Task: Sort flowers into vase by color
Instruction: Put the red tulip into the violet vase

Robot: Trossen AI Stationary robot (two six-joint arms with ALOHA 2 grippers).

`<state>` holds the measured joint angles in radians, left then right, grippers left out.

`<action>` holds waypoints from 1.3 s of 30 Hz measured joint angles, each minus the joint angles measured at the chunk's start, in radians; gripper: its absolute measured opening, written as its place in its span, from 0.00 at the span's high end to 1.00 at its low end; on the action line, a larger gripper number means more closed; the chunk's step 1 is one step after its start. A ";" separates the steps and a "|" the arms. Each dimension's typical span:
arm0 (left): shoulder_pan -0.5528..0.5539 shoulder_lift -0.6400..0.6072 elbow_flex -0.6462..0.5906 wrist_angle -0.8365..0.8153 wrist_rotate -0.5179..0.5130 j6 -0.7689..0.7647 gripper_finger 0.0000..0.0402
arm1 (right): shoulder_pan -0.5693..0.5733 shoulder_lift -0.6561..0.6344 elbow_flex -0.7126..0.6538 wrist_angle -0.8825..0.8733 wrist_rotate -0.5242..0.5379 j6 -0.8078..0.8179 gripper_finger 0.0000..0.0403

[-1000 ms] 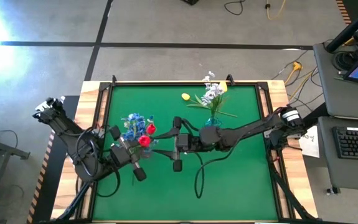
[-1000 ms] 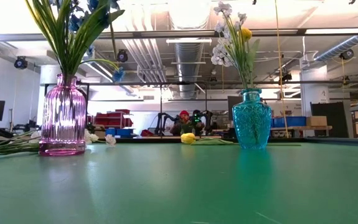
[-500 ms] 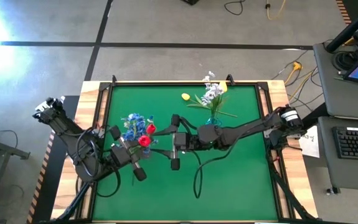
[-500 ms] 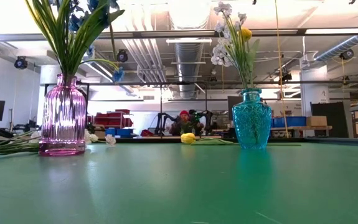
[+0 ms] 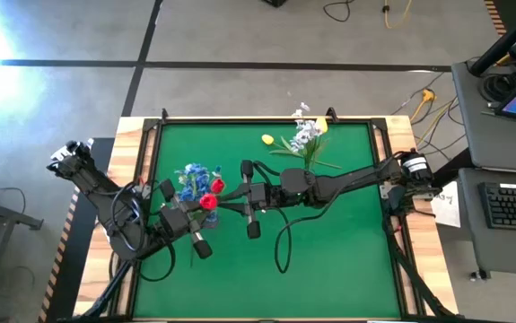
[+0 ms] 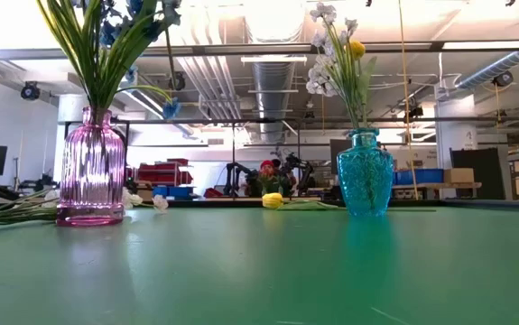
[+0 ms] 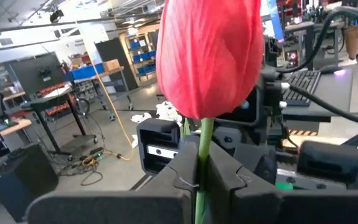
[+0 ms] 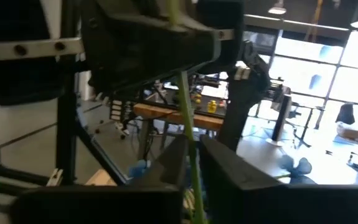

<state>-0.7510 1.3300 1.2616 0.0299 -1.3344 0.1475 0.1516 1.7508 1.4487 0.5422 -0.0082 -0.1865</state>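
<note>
A red flower (image 5: 208, 202) with a tulip-like bud (image 7: 207, 56) stands upright in the air, held by both grippers. My left gripper (image 5: 202, 209) is shut on its stem just under the bud. My right gripper (image 5: 222, 201) reaches in from the table's right and is shut on the stem lower down. Beside them a pink vase (image 6: 90, 167) holds blue flowers (image 5: 190, 178). A teal vase (image 6: 365, 171) holds white and yellow flowers (image 5: 305, 135). A yellow flower (image 5: 267, 139) lies on the mat by the far edge. My left gripper pinches the red flower's green stem (image 7: 205, 146) between its two fingers, right below the bud. The fingers come in level and lie across the stem. The bud stands upright above them, clear of the table. My right gripper pinches the same stem (image 8: 190, 155) between its two fingers, below my left gripper. It comes in about level from the table's right, across the stem. The stem runs upright through the hold.
More stems with white blooms (image 6: 24, 209) lie on the green mat (image 5: 329, 260) beside the pink vase. A second red bloom (image 5: 217, 186) shows next to the blue flowers. The near half of the mat is free of objects.
My right gripper has moved toward the table's left edge, up to the red flower that my left gripper holds. The flower and my left gripper have stayed in place.
</note>
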 joint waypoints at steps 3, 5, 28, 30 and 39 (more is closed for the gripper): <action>0.009 0.004 -0.001 0.000 0.000 -0.037 1.00 | 0.001 0.000 0.000 -0.014 -0.009 -0.014 0.96; 0.010 0.005 -0.001 -0.002 0.000 -0.039 1.00 | 0.001 0.000 0.000 -0.015 -0.016 -0.015 0.97; -0.202 -0.007 0.020 -0.292 0.120 -0.200 0.50 | 0.060 -0.132 -0.286 0.275 -0.018 0.038 0.98; -0.234 0.000 0.020 -0.418 0.246 -0.276 0.50 | 0.069 -0.145 -0.308 0.271 -0.018 0.032 0.98; -0.273 0.078 0.018 -0.763 0.352 -0.724 0.50 | 0.079 -0.146 -0.428 0.432 -0.018 0.018 0.98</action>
<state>-1.0245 1.4081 1.2794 -0.7331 -0.9826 -0.5760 0.2306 1.6047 1.0207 0.9739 -0.0261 -0.1685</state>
